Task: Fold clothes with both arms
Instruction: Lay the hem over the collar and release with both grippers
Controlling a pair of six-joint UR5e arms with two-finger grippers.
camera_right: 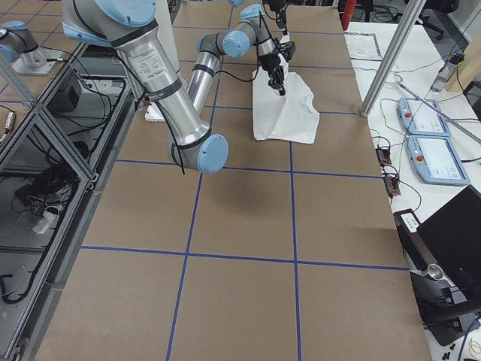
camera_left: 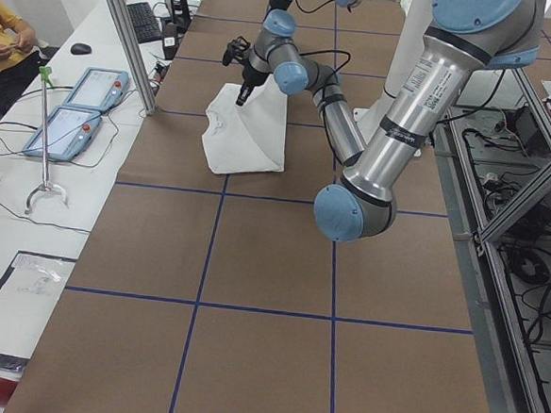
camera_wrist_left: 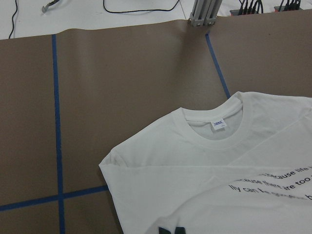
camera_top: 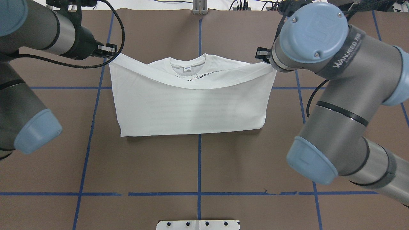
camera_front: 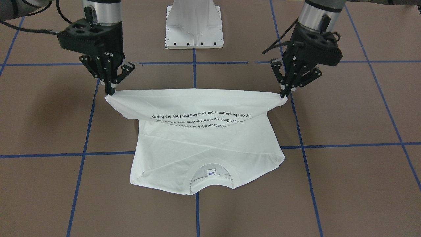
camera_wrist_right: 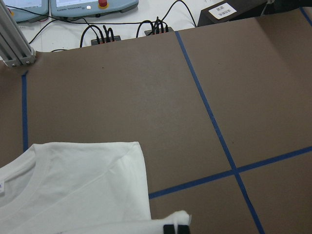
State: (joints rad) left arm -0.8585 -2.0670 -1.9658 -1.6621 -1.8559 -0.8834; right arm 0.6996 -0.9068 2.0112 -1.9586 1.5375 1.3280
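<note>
The white T-shirt (camera_front: 204, 144) lies on the brown table, its collar (camera_front: 210, 172) and small neck label on the side away from the robot. Its hem edge, with black printed text showing upside down, is lifted and stretched between both grippers over the body of the shirt (camera_top: 191, 108). My left gripper (camera_front: 284, 95) is shut on one hem corner, and it also shows in the overhead view (camera_top: 111, 51). My right gripper (camera_front: 110, 93) is shut on the other corner, also in the overhead view (camera_top: 260, 56). The wrist views show the collar (camera_wrist_left: 219, 129) and a shoulder (camera_wrist_right: 97, 180) below.
The white metal pedestal (camera_front: 194, 26) stands at the robot's side of the table. Blue tape lines (camera_front: 194, 75) cross the brown surface. Aluminium posts (camera_wrist_left: 202, 12) and cables stand at the far edge. Teach pendants (camera_right: 432, 143) lie on the side bench.
</note>
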